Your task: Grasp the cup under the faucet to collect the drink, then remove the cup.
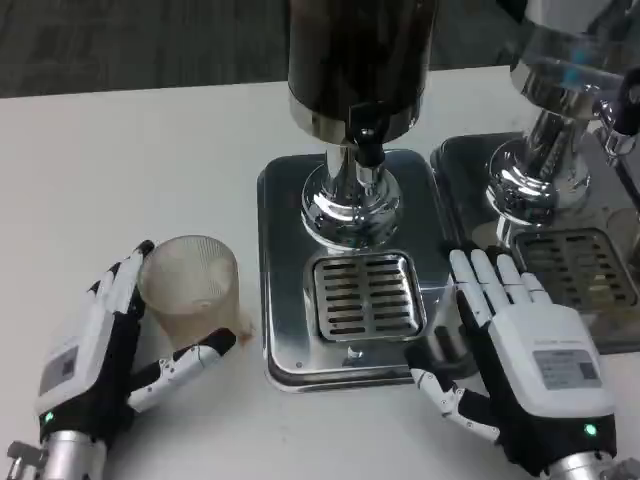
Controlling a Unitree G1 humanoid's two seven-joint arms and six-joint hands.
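White table (pixel 120 160) — steel drip tray (pixel 285 300), grey carpet (pixel 120 45) behind.

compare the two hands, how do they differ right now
The left hand is open beside the ribbed translucent cup on the white table; the right hand holds nothing. The left hand shows edge-on, while the right hand lies back-up, fingers straight over the dispenser's steel base. Both have white backs.

Frosted cup, chrome dispensers
Cup (pixel 190 285) translucent whitish, finely ribbed; dispenser (pixel 355 150) dark-bodied, chrome base; drip grille (pixel 365 295) silver, black slots; table (pixel 120 170) white
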